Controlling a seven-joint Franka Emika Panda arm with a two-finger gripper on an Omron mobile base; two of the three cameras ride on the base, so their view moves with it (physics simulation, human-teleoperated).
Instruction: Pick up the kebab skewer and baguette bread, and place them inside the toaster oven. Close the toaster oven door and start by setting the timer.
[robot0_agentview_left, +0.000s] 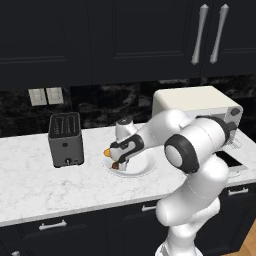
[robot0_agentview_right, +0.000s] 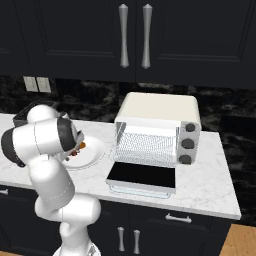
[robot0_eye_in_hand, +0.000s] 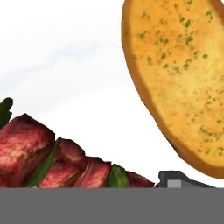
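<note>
On white plate (robot0_agentview_left: 142, 169): one kebab skewer (robot0_eye_in_hand: 57, 164), one baguette bread (robot0_eye_in_hand: 183, 74) (apart); claw (robot0_agentview_left: 118, 163) state unclear

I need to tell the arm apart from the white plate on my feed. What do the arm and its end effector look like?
The arm is glossy white, built of rounded tubular segments with dark grey rings and round caps at the joints. No cables or markings show. The end effector has a white body with dark parts near the tip; in the hand view one small dark grey fingertip shows.

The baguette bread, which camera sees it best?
The hand view: the baguette bread is big and close, golden with green flecks. The left base view catches an orange tip by the gripper; the right base view shows an orange speck.
</note>
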